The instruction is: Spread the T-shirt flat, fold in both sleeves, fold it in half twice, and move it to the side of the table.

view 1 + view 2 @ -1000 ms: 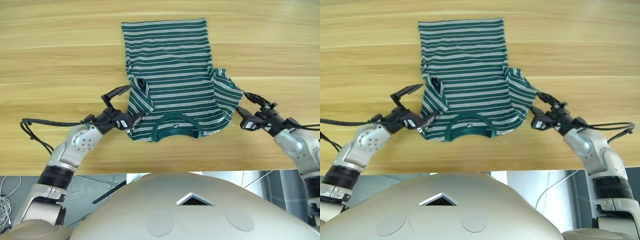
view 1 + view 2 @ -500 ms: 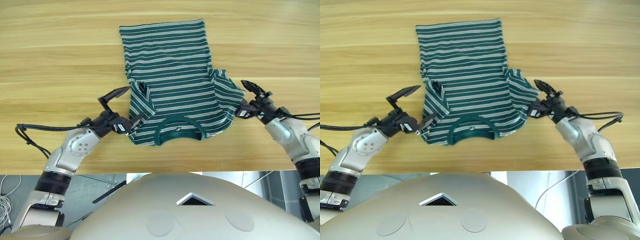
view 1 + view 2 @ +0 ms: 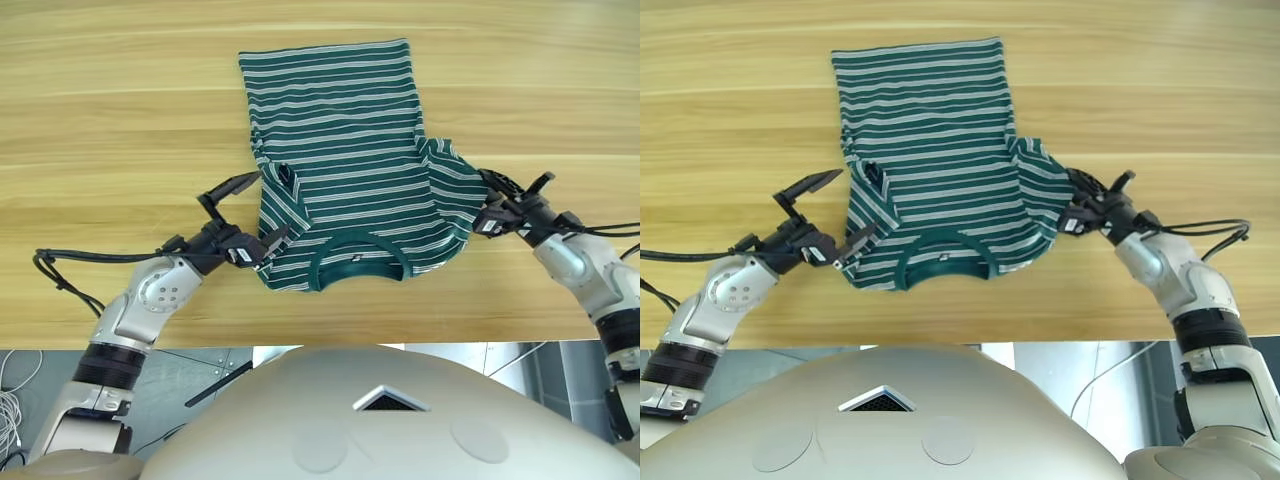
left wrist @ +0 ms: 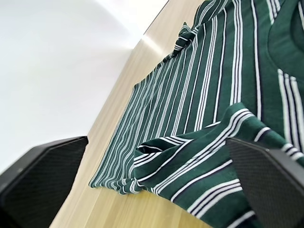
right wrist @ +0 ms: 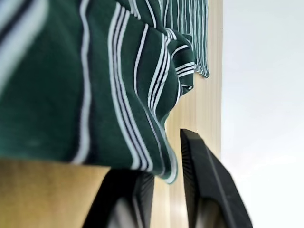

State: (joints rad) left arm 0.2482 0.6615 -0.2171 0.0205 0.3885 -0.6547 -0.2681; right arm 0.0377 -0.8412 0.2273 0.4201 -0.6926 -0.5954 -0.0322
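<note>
In the middle of the frame, on the table (image 3: 120, 120): the T-shirt (image 3: 340, 120), hem toward the top edge, collar (image 3: 358, 250) toward the bottom. Looks spread through the body, with the left sleeve (image 3: 282, 188) turned in at centre left and the right sleeve (image 3: 452, 182) bunched and bulging outward at centre right (not a clean fold, by the look of it).

Left jaws at lower left, spread wide, straddling the shoulder corner just beside the collar, gripping nothing. Right jaws at centre right, parted, with the sleeve's striped edge hanging into the gap between them. Not yet closed on the cloth, judging by the strip of bare wood between the two in the right wrist view.

Probably the sleeve-folding step, right side in hand. To do it well:
- Close the right jaws on the outer edge of the sleeve alone, not on the body layer beneath.
- Lift only enough to clear the table, carry the edge inward toward the middle stripes, and lay it down parallel to the side seam.
- Hold the left jaws low near the shoulder as an anchor against dragging the whole garment rightward.
- Release before pulling away.
- Beware a pinch too shallow, likely to slip off such soft knit.
</note>
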